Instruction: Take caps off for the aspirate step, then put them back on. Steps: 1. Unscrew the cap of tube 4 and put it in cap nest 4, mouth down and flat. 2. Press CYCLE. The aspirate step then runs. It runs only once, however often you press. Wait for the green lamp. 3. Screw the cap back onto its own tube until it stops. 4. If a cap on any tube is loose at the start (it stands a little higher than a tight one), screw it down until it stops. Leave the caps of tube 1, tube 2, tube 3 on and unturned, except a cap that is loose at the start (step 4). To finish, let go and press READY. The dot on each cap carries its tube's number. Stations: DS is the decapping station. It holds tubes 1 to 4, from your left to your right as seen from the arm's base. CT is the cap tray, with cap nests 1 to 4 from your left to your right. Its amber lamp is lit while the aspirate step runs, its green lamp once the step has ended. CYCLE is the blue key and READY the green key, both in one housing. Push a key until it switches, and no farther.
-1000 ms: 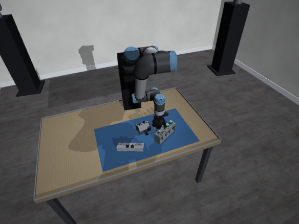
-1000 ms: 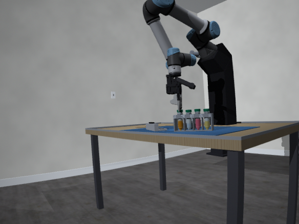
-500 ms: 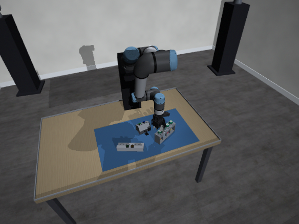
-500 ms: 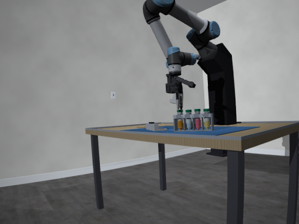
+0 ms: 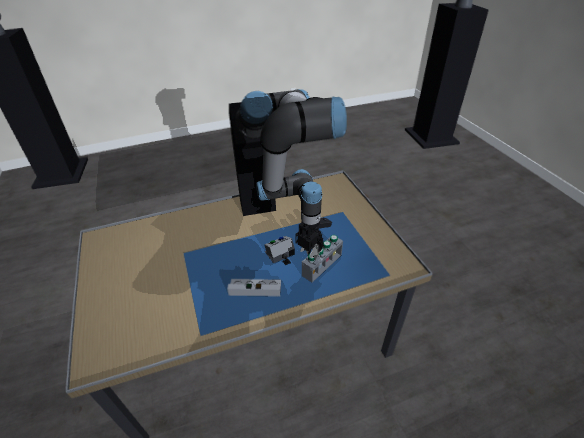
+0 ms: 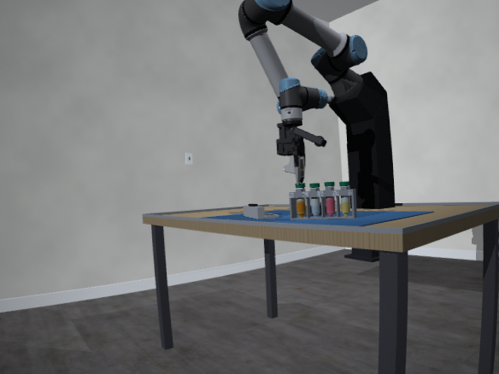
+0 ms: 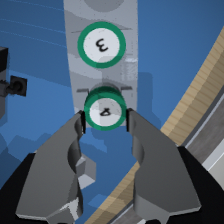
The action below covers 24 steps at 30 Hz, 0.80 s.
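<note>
Four tubes stand upright in one decapping station (image 5: 307, 270) (image 6: 291, 207) (image 7: 131, 65), and four green-rimmed caps sit on them, one per tube. The visible contents are orange in tube 4 (image 6: 301, 207), pale blue, pink and yellow in the other three. Two numbered dots, 3 and 4, are legible in the wrist view. One cap tray (image 5: 254, 291), with four nests and two lamps (one green, one amber; whether either is lit cannot be told), lies on the blue mat (image 5: 235, 315) (image 6: 363, 219) (image 7: 40, 55), apart from the station. One housing (image 5: 281, 248) carries two keys, the blue key (image 5: 281, 238) and the green key (image 5: 272, 242), and stands between the tray and the arm's base. The single arm (image 5: 274, 165) (image 6: 267, 55) reaches out from its dark pedestal with the elbow raised, the forearm descending steeply and the wrist directed downward over the station's end. The gripper (image 5: 314, 252) (image 6: 300, 181) (image 7: 105, 111) points straight down, its two fingers closed on opposite sides of cap 4 (image 5: 312, 259) (image 6: 300, 185) (image 7: 105, 111), which is on its tube, beside cap 3 (image 6: 314, 185) (image 7: 102, 45).
</note>
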Each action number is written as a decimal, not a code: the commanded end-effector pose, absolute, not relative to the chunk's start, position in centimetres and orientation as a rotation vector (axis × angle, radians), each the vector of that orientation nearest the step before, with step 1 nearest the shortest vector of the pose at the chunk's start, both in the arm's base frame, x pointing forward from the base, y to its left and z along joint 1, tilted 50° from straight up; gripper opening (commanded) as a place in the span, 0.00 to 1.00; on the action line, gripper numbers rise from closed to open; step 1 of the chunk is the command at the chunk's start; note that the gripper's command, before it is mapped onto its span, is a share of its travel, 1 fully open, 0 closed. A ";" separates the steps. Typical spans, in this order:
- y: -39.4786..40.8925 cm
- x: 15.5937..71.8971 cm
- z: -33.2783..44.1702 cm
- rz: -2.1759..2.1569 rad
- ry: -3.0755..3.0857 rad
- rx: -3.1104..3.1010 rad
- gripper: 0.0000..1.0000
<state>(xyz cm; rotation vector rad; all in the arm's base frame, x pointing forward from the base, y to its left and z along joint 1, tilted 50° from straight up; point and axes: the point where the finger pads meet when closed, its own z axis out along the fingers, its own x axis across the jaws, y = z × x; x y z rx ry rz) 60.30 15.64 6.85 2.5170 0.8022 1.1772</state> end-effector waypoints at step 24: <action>12.3 57.5 9.0 1.063 1.165 2.264 0.00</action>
